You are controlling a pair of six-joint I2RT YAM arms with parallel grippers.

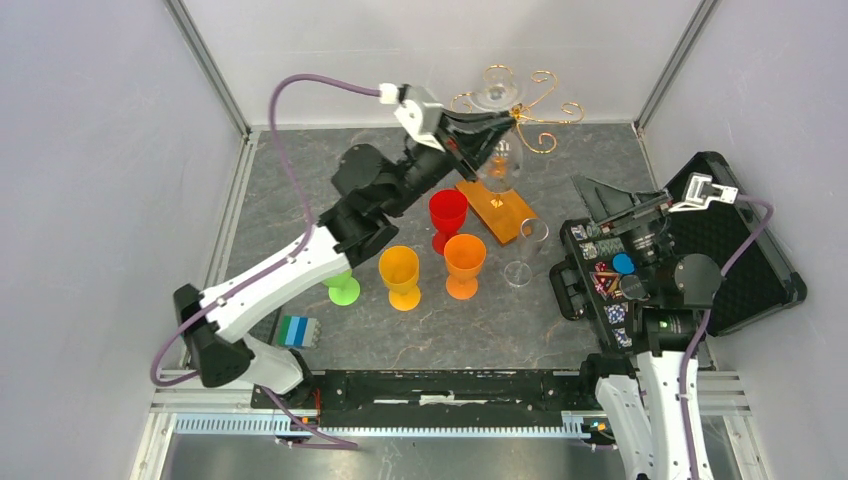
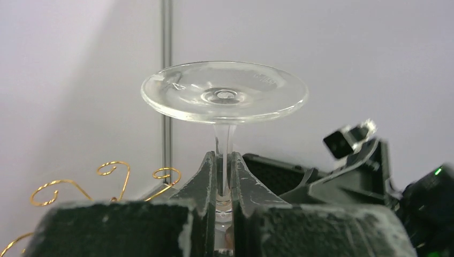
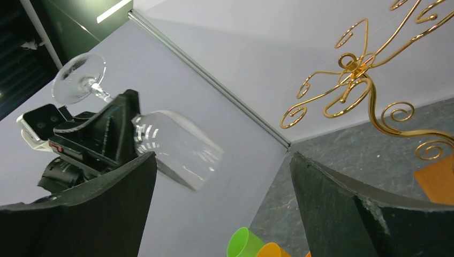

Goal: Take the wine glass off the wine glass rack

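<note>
My left gripper (image 2: 224, 166) is pinched almost closed on the stem of the wine glass (image 2: 225, 93), one pad on each side just under the foot. The glass hangs inverted, foot on top and bowl below the fingers. In the right wrist view it sits tilted in that grip, and there's open air between it and the gold curls of the wine glass rack (image 3: 356, 80), so I'd call it free of the arms. From overhead it's less clear. The glass is up high near the far edge of the table (image 1: 500, 330), above the rack's amber base (image 1: 495, 210), and its foot overlaps the wire there.

My right gripper (image 3: 222, 155) gapes wide with nothing in it, hovering over the black case (image 1: 740, 270) at the right edge.

As for handling, this is thin glass: light, rigid, slick and quick to break. The stem is the place to hold it, because the flared foot above the fingers should stop it sliding through. My worry is the bowl knocking the wire, or the second clear glass (image 1: 525, 250) standing just beside the base.
</note>
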